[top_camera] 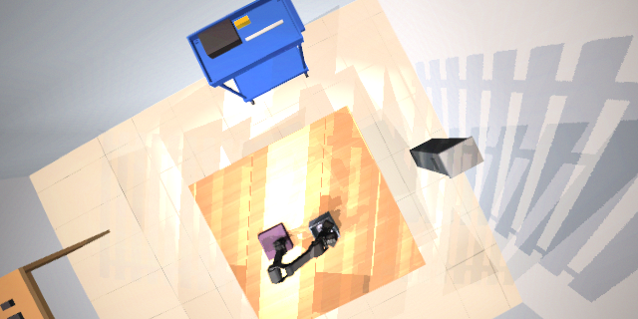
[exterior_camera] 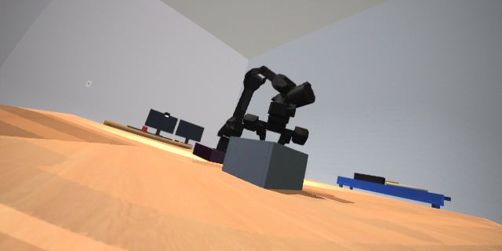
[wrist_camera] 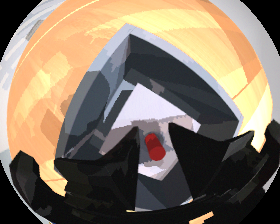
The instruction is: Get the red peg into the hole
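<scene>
The grey open box (top_camera: 318, 218) (exterior_camera: 248, 161) (wrist_camera: 163, 72) stands on the wooden surface. In the wrist view, the pale plate (wrist_camera: 142, 106) shows at its bottom. The red peg (wrist_camera: 155, 147) is inside the box over the plate, seen nearly end-on with a slight lean. Its lower end and the hole are not clearly visible, so its depth in the hole cannot be told. My gripper (exterior_camera: 272, 138) (wrist_camera: 153, 128) is open, its fingertips reaching into the box. The fingers stand on either side of the peg, with visible gaps. In the exterior view the box walls hide the peg and fingertips.
The box walls surround the fingertips closely. A purple tray-like block (top_camera: 273, 239) (exterior_camera: 208, 154) lies beside the arm's base. A blue cart (top_camera: 259, 50) (exterior_camera: 392, 191) and a dark and silver box-shaped object (top_camera: 449, 156) stand beyond the wooden surface.
</scene>
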You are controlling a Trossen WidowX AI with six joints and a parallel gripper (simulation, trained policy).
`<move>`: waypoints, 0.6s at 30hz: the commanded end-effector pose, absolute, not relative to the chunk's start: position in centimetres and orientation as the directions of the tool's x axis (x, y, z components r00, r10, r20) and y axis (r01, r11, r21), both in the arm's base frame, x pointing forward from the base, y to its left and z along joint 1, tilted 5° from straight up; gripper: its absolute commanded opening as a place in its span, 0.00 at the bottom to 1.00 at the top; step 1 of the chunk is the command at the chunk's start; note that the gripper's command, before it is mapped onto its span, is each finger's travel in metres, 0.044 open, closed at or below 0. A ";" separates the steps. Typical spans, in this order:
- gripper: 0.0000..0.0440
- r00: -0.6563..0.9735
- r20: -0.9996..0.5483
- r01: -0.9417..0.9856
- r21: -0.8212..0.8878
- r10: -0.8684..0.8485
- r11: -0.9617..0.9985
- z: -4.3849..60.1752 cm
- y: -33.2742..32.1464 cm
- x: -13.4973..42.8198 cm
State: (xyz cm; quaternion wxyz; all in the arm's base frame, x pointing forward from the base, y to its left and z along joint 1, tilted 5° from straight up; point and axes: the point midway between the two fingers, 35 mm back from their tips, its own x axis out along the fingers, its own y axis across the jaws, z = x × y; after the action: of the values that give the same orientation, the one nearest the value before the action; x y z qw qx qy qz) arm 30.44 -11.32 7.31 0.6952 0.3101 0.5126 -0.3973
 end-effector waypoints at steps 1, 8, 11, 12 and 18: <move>0.34 0.153 -0.958 0.864 0.010 -0.242 0.504 7.5 -12.0 31.3; 0.32 0.144 -0.960 0.853 -0.002 -0.238 0.522 7.8 -13.0 32.6; 0.31 0.138 -0.962 0.850 -0.007 -0.236 0.527 7.9 -13.4 33.0; 0.31 0.136 -0.963 0.849 -0.009 -0.235 0.528 7.9 -13.6 33.1; 0.28 0.122 -0.966 0.846 -0.018 -0.227 0.532 8.0 -14.6 33.7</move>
State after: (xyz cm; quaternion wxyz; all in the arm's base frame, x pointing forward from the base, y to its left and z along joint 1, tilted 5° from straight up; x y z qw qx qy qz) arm 33.25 -14.14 8.08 0.6941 0.2889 0.5315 -0.3901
